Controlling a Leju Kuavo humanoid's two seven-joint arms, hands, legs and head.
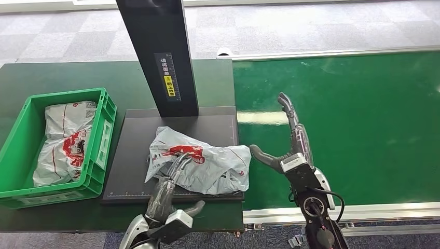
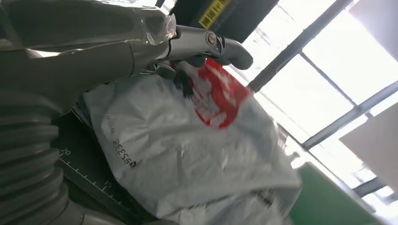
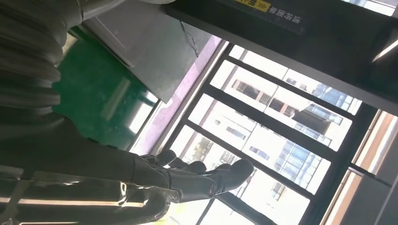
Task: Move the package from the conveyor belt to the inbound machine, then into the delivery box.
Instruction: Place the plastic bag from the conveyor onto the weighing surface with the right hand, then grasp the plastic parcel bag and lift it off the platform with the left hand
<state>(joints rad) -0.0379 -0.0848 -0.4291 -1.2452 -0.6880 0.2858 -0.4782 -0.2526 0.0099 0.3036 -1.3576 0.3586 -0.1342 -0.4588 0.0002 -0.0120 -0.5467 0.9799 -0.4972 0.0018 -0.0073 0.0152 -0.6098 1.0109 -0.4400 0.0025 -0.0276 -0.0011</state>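
Package: the package point(image 1: 200, 166) lies crumpled on the black machine point(image 1: 129, 155) plate, under its post.
Left hand: the left hand point(image 1: 168, 189) rests its fingers on the package's near edge; a grip, I cannot tell.
Right hand: the right hand point(image 1: 290, 142) hovers over the belt point(image 1: 363, 119), fingers spread, holding nothing.
Box: the green box point(image 1: 101, 124) on the counter point(image 1: 62, 75) holds another parcel point(image 1: 65, 140).

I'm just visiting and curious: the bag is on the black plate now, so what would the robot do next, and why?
Probably close the left hand on the bag and lift: its fingers already rest on it, the right hand is open beside it, and the green box waits alongside.
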